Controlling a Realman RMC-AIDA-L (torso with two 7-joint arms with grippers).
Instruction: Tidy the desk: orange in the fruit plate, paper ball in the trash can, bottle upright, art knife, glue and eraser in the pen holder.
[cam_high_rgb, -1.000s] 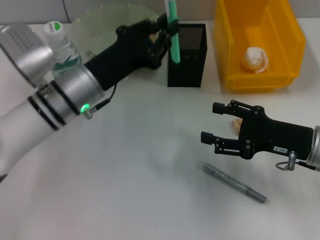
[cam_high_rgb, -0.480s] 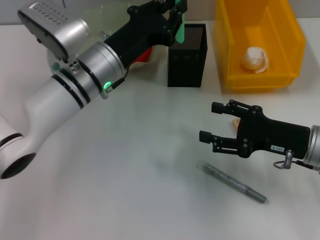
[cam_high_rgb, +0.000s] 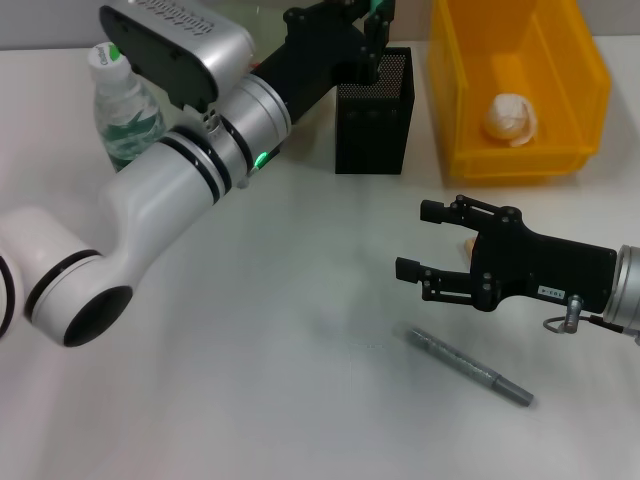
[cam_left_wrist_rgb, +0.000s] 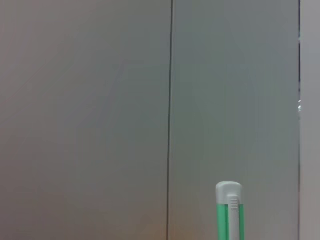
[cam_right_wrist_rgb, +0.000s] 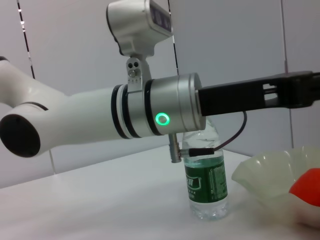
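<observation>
the green art knife (cam_high_rgb: 377, 8) is held upright by the left gripper (cam_high_rgb: 366, 22) above the black pen holder (cam_high_rgb: 374, 110) at the far centre. if released off-centre, the mesh rim could be struck and the holder tipped. the right gripper (cam_high_rgb: 433, 242) is spread wide, empty, near the grey pen (cam_high_rgb: 468, 367).

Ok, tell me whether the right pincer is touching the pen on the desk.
Apart. The head view shows the right pincer open and hovering, with bare desk between its lower finger and the pen lying nearer the robot.
</observation>
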